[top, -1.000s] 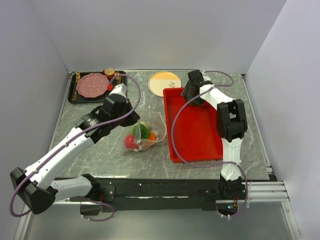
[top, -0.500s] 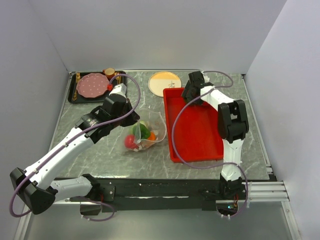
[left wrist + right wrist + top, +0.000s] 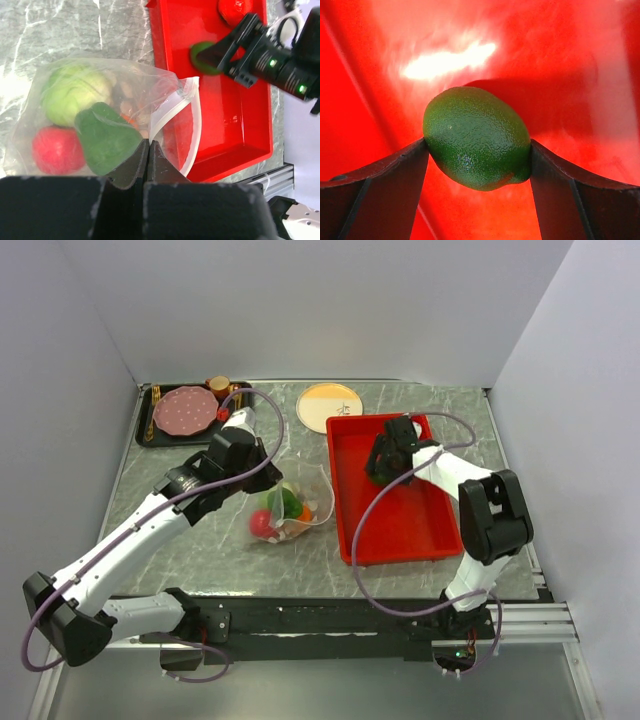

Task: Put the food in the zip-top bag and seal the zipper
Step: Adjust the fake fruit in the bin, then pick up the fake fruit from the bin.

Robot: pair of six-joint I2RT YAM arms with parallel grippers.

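The clear zip-top bag [image 3: 292, 508] lies on the table left of the red tray [image 3: 400, 530]. It holds a light green food [image 3: 75, 92], a dark green one [image 3: 106, 139], a red one [image 3: 56, 150] and orange bits. My left gripper [image 3: 147, 144] is shut on the bag's mouth edge and holds it up. The whitish zipper [image 3: 196, 125] curves beside it and the mouth gapes. It also shows in the top view [image 3: 266, 468]. My right gripper [image 3: 477, 150] is shut on a dark green lime [image 3: 477, 137] above the tray's floor [image 3: 385, 465]. Another red food [image 3: 232, 10] lies in the tray.
A black tray [image 3: 150, 430] with a pink plate [image 3: 184, 411] sits at the far left, with a small brown cup [image 3: 218, 385] behind it. A yellow plate [image 3: 330, 401] lies behind the red tray. White walls close in the left, back and right.
My right gripper has come from the red tray's far edge toward its middle, nearer but no lower. The tray's near end has shifted a little right. The left gripper and bag have barely moved.
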